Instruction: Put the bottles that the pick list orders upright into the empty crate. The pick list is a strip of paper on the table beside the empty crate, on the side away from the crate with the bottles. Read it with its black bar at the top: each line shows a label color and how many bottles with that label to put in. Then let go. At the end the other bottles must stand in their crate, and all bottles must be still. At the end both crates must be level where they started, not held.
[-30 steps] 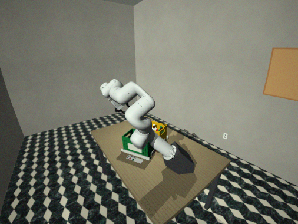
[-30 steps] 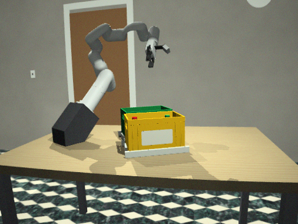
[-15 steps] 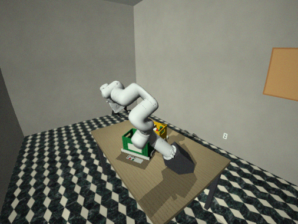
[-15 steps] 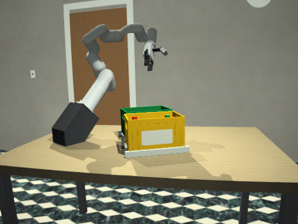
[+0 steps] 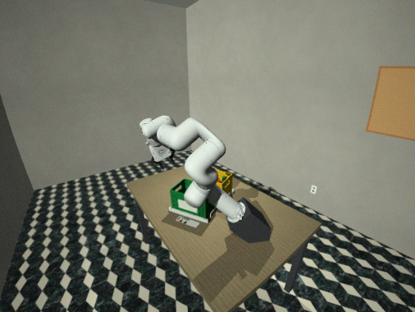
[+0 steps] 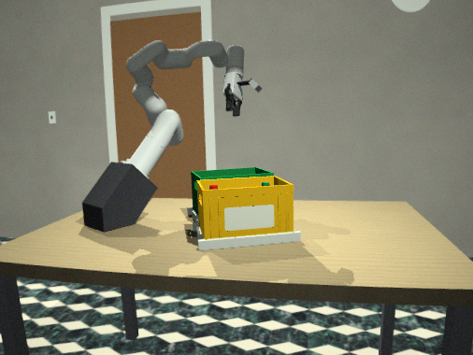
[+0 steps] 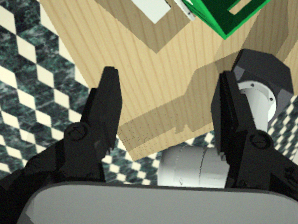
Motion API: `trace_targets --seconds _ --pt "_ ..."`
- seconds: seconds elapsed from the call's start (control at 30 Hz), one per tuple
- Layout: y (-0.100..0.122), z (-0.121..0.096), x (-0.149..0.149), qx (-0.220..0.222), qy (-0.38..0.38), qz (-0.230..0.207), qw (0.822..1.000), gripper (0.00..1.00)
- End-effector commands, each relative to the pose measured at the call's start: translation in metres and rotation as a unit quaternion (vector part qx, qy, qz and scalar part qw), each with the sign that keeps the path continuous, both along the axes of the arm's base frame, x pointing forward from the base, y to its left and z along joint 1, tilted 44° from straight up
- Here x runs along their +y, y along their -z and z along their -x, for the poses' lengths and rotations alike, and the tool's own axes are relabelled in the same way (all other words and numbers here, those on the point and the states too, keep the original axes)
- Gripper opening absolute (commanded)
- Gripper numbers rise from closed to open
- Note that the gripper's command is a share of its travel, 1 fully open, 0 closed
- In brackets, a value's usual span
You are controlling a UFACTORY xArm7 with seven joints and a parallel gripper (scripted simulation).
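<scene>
Left: slip (image 5: 188, 222), too small to read, long axis along green crate's (image 5: 179, 204) (image 6: 196, 191) (image 7: 220, 22) near side. No bottle visible in green; its depths are hidden. Gripper (image 5: 166, 163) (image 6: 233, 112) (image 7: 167, 86) high, fairly wide, nothing held. Right: yellow crate (image 5: 228, 185) (image 6: 285, 210), caps up, bottles apparently upright. Probably all transfers left.

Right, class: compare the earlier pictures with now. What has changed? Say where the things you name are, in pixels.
The gripper (image 5: 166, 163) (image 6: 233, 112) (image 7: 167, 86) has moved lower and slightly left in the exterior view. Nothing was taken hold of or let go. The green crate (image 5: 176, 200) (image 6: 194, 191) (image 7: 216, 21) and yellow crate (image 5: 230, 183) (image 6: 248, 195) stayed put.
</scene>
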State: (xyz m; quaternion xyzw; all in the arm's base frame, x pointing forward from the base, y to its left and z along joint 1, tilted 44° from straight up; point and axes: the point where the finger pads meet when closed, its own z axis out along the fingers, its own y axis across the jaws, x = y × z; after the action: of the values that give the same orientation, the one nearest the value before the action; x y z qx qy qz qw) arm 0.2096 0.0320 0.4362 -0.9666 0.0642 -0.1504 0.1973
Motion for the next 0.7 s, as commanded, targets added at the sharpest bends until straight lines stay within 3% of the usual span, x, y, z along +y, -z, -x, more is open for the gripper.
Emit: trace_targets --seconds 0.0,0.23,0.33,0.5,0.6,0.67 --pt "-0.003 0.009 0.015 0.005 0.005 -0.041 0.999 0.65" --pt "-0.005 0.018 0.03 0.008 0.006 -0.055 0.998 0.65" --pt "-0.008 0.026 0.043 0.019 0.008 -0.099 0.995 0.65" --pt "-0.01 0.033 0.053 0.019 0.008 -0.099 0.995 0.65" --pt "-0.013 0.041 0.065 0.032 0.007 -0.142 0.989 0.65" --pt "-0.015 0.047 0.073 0.032 0.007 -0.142 0.989 0.65"
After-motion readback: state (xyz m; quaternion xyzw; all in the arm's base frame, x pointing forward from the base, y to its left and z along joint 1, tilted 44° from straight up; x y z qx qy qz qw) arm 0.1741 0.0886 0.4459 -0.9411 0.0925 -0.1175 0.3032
